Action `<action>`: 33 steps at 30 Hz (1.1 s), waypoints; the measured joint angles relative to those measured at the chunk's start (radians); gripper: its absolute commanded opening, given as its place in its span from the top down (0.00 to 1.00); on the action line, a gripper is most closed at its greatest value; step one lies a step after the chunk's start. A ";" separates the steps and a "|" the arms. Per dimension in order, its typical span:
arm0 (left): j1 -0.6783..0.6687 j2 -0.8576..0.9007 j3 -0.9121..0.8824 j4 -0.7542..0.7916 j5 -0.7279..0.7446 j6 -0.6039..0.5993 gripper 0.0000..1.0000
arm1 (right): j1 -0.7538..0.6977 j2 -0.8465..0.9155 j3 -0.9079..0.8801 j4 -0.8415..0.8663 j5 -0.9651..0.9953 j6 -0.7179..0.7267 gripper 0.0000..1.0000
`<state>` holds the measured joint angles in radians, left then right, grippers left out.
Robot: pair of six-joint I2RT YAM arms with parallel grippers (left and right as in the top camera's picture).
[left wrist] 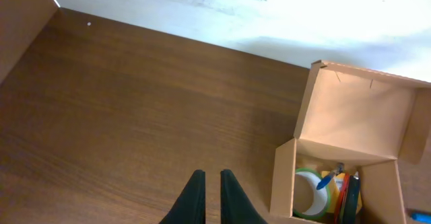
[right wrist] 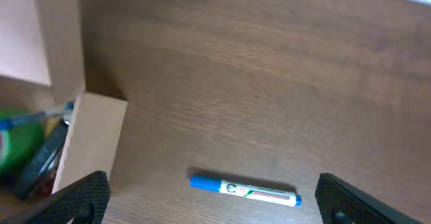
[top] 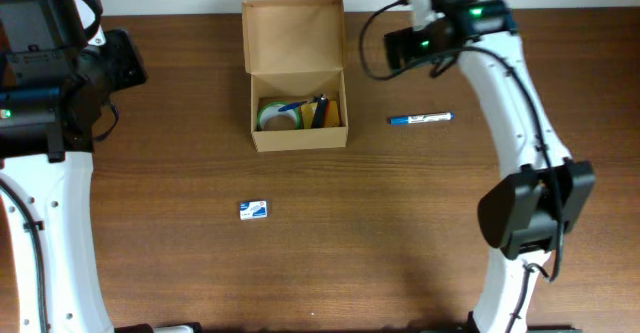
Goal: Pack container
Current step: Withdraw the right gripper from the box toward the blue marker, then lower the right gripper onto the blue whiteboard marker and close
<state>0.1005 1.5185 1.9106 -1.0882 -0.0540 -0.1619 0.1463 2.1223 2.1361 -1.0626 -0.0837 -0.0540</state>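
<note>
Two things lie outside the open cardboard box in the middle of the table — so your right fingers hang wide open, empty, over the blue marker. Left fingers sit nearly shut, empty.

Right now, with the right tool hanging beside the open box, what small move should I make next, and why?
Probably lower the right tool straight down toward the blue marker. Its jaws stand wide open, and in the wrist view the marker lies on the table between them, outside the container. The container's lid is open, so the marker looks like the nearest thing left to pack.
</note>
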 measured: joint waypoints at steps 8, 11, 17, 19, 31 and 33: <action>0.000 0.000 0.000 0.000 0.001 0.000 0.84 | -0.060 0.000 -0.005 -0.044 -0.080 0.262 0.01; 0.000 0.000 0.000 0.000 0.002 0.002 0.60 | -0.064 0.000 -0.030 -0.098 -0.051 0.428 0.01; 0.000 0.000 0.000 0.000 0.037 0.005 0.16 | -0.064 0.006 -0.108 -0.114 0.028 0.701 0.04; 0.000 0.000 0.000 0.000 0.068 0.019 0.13 | -0.064 0.012 -0.134 -0.095 0.048 0.764 0.06; -0.031 0.000 0.000 0.000 0.254 0.279 0.05 | -0.064 0.128 -0.145 -0.082 0.066 0.995 0.11; -0.040 0.000 0.000 -0.004 0.296 0.341 0.05 | -0.064 0.154 -0.146 -0.082 0.063 1.009 0.11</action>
<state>0.0608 1.5185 1.9106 -1.0920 0.2420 0.1791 0.0818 2.2768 1.9900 -1.1446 -0.0204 0.9554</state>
